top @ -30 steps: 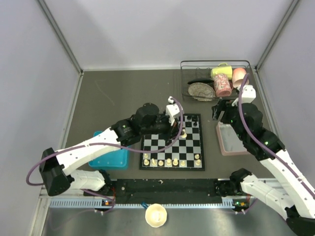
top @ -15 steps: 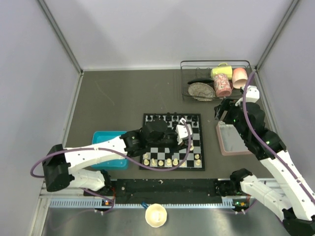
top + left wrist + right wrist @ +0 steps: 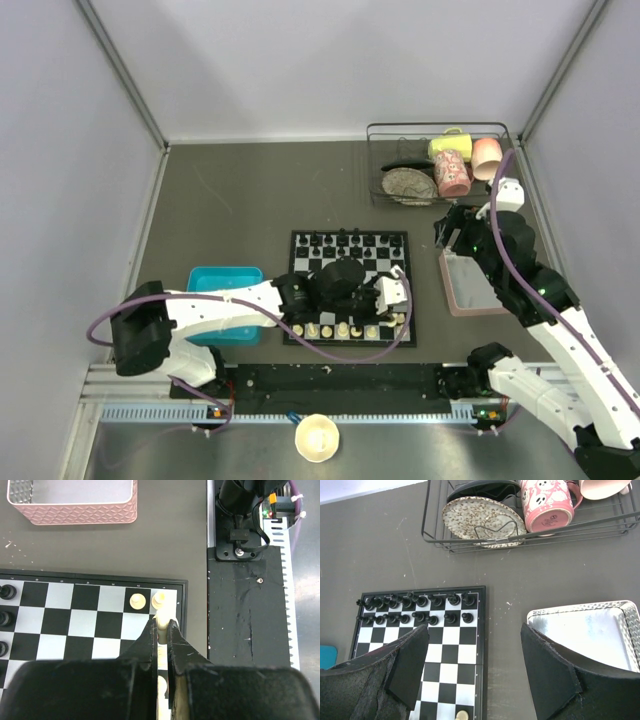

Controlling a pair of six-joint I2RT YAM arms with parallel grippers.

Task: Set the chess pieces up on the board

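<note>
The board [image 3: 372, 272] lies mid-table, its black pieces [image 3: 345, 241] lined up along the far side. Several cream chess pieces [image 3: 327, 330] stand along the near edge. My left gripper [image 3: 395, 300] hangs low over the board's near right corner. In the left wrist view it [image 3: 161, 625] is shut on a cream chess piece [image 3: 163, 621], beside two standing cream pieces [image 3: 136, 600] close to the board's edge [image 3: 182, 610]. My right gripper [image 3: 474, 632] is open and holds nothing. It hovers above the table between the board [image 3: 450, 655] and the pink tray [image 3: 580, 615].
A pinkish tray [image 3: 446, 285] sits right of the board and a blue tray [image 3: 220, 275] left of it. A wire dish rack [image 3: 440, 165] with a plate and mugs stands at the back right. A cream bowl [image 3: 318, 437] rests on the near rail.
My left arm has swung from the board's far middle down to its near right corner, jaws still shut. The right arm shifted slightly.
</note>
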